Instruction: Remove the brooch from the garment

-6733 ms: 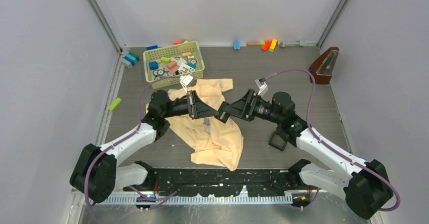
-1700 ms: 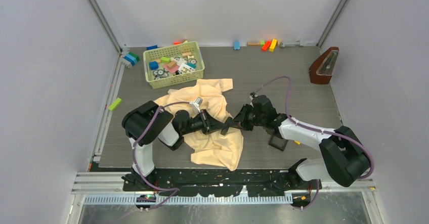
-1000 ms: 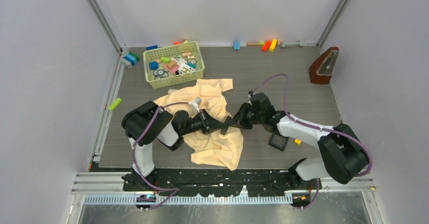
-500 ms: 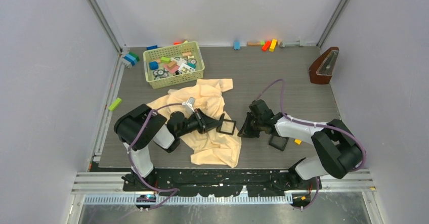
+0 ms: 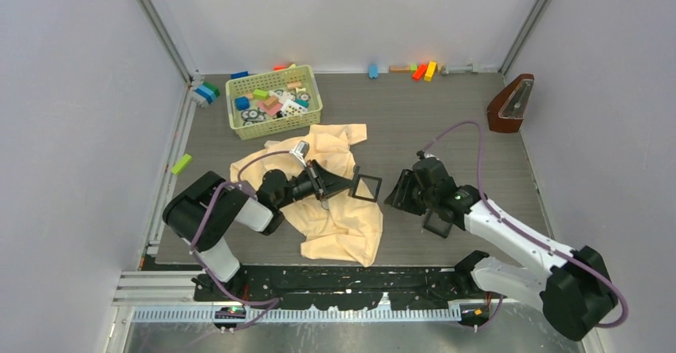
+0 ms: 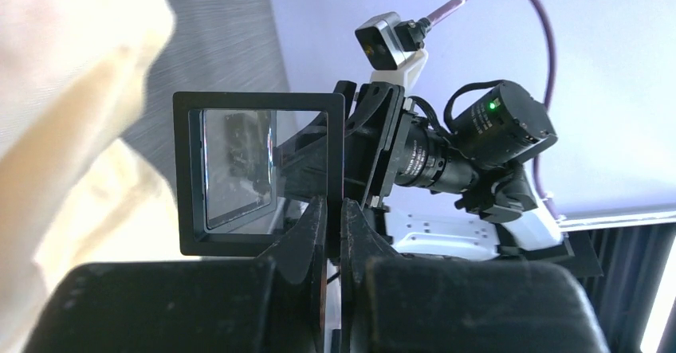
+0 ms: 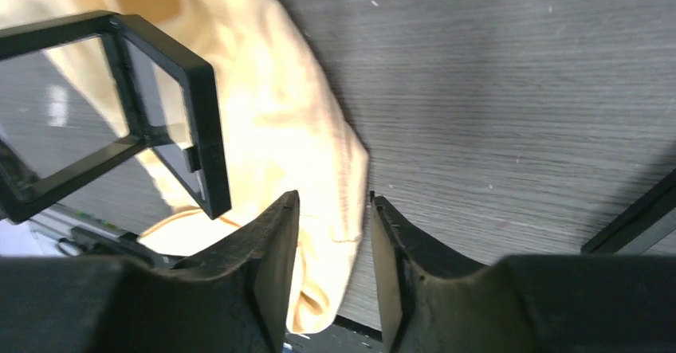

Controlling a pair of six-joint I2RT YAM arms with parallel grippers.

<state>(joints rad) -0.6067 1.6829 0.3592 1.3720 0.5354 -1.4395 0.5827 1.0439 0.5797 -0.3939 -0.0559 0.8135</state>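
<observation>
Looks far from done. Going by the top view, can make out a small greyish speck on the peach garment (image 5: 343, 229), just below the left gripper (image 6: 335, 213): probably the brooch (image 5: 325, 203), not yet lifted off, though too small to confirm and absent from both wrist views. See nothing silvery between either pair of jaws.

Note the left jaws clamped shut on the lower edge of a black hinged frame (image 6: 259, 170) with clear film, holding it upright over the garment's right edge, off the surface (image 5: 454, 138). Can see a dark shape with a bluish glint behind the film; cannot tell whether inside the frame or merely the right arm seen through it.

Note the right gripper (image 7: 333, 201) parted and empty, with only cloth and bare surface past the gap, hovering just beside the garment's right edge and apart from the frame. Also a second black square tray (image 5: 437, 224) lying flat near the right arm.

Remains to do, on this reading: reach the speck, pin the loose cloth, work the brooch free, carry it clear. Expect trouble from crumpled fabric rising with the pull, and from only one free pair of jaws.
</observation>
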